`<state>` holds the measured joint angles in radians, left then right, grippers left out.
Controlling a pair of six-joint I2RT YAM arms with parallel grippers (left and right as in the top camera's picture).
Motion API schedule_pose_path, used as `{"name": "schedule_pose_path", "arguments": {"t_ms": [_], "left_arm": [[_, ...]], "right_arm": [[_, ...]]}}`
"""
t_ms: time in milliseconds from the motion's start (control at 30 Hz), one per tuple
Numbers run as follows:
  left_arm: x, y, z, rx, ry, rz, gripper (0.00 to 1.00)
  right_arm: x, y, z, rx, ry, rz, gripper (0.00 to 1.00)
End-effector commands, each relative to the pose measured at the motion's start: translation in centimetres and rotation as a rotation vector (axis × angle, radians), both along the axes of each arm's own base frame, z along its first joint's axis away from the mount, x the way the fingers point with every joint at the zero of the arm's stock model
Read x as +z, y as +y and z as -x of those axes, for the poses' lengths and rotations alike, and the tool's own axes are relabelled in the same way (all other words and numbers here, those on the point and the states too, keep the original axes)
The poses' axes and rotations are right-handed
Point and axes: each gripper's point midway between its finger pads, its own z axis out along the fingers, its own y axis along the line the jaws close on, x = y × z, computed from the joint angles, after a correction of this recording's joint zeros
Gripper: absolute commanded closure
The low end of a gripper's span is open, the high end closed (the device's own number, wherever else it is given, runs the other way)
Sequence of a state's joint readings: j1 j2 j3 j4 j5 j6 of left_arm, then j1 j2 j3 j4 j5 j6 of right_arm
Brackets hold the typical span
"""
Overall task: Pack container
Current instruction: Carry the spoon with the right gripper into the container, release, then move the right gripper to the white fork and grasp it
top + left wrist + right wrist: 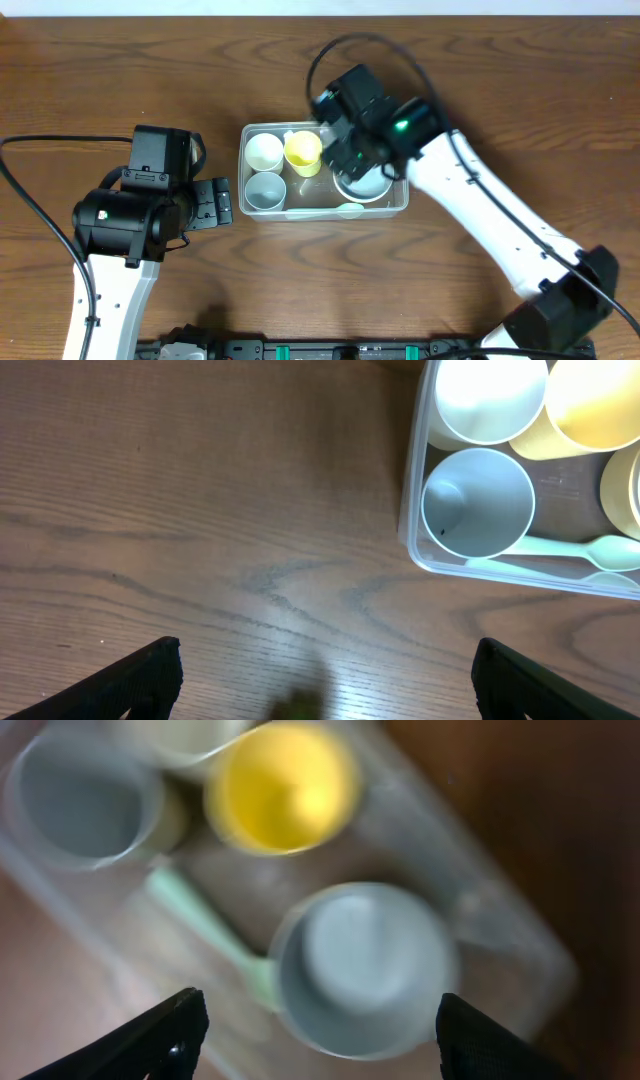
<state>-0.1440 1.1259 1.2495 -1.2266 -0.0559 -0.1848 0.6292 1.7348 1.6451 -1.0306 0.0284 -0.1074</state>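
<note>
Clear container holds yellow cup, bowl and spoon.

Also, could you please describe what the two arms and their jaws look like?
Both the left arm and right arm have smooth white links joined by boxy black motor housings. A thin black cable trails from each, and a green light glows on the right wrist. The jaws are matte black wedges.
</note>
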Motion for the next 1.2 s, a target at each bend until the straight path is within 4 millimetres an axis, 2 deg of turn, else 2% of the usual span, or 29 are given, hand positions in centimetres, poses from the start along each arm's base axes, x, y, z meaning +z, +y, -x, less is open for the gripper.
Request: {"name": "schedule_pose_path", "arguments": {"t_ms": [0,100,200,267,367,567,667,767,900,1167], "left_arm": [[-0.3,0.2,0.1,0.019,0.01,-0.002,0.07],[-0.3,0.2,0.1,0.02,0.01,-0.001,0.07],[-0.3,0.2,0.1,0.02,0.01,-0.001,0.07],[-0.3,0.2,0.1,0.02,0.009,-0.001,0.07],[-0.2,0.2,0.0,0.02,0.009,-0.001,0.07],[-0.3,0.2,0.1,0.02,0.009,-0.001,0.07],[-0.3,0.2,0.1,0.019,0.009,-0.001,0.07],[-0.3,0.2,0.1,0.02,0.009,-0.001,0.07],[-0.2,0.2,0.0,0.019,0.005,-0.001,0.07],[-0.2,0.2,-0.2,0.019,-0.001,0.0,0.07]], "right_arm": [[5.0,-5.9,-3.0,-0.249,-0.141,-0.014,0.23],[6.6,-11.5,-4.1,-0.404,-0.158,-0.033,0.21],[6.5,-17.4,-4.2,-0.552,-0.124,-0.012,0.2],[5.4,-21.0,-3.8,-0.617,-0.071,0.025,0.2],[2.3,-23.7,-2.7,-0.579,0.051,0.053,0.19],[-6.4,-26.0,0.5,-0.571,0.269,0.122,0.17],[-10.5,-26.1,1.9,-0.544,0.329,0.144,0.16],[-13.9,-26.0,3.9,-0.454,0.383,0.179,0.17],[-16.5,-26.0,5.0,-0.413,0.389,0.19,0.17],[-18.5,-24.7,6.6,-0.397,0.423,0.127,0.18]]}}
